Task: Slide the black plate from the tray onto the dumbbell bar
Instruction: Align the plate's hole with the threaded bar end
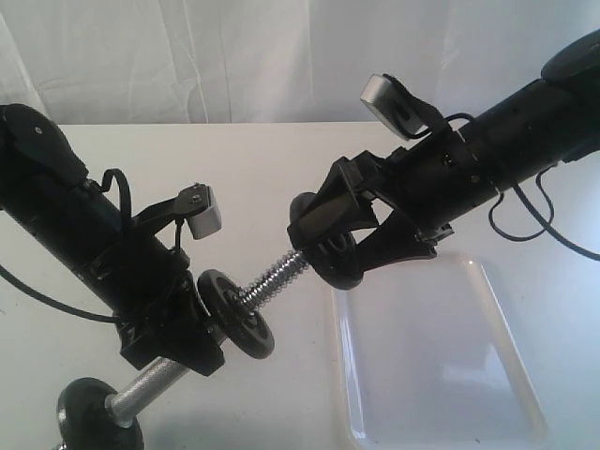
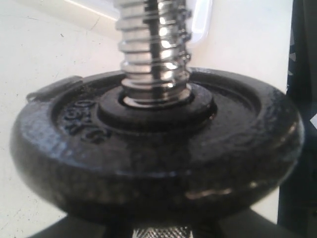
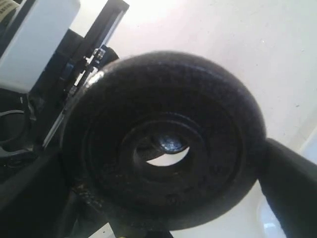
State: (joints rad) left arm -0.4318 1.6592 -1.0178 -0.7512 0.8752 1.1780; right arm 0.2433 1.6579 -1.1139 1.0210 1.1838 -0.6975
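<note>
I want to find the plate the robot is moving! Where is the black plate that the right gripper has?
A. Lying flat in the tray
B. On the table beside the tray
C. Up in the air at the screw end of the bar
C: the right gripper clamps the black plate at the threaded tip of the dumbbell bar, off the table.

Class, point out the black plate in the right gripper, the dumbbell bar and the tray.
black plate (image 3: 213, 104): right wrist view, flat face.
dumbbell bar (image 1: 277, 278): exterior view, threaded section.
tray (image 1: 441, 370): exterior view, bare floor.
</note>
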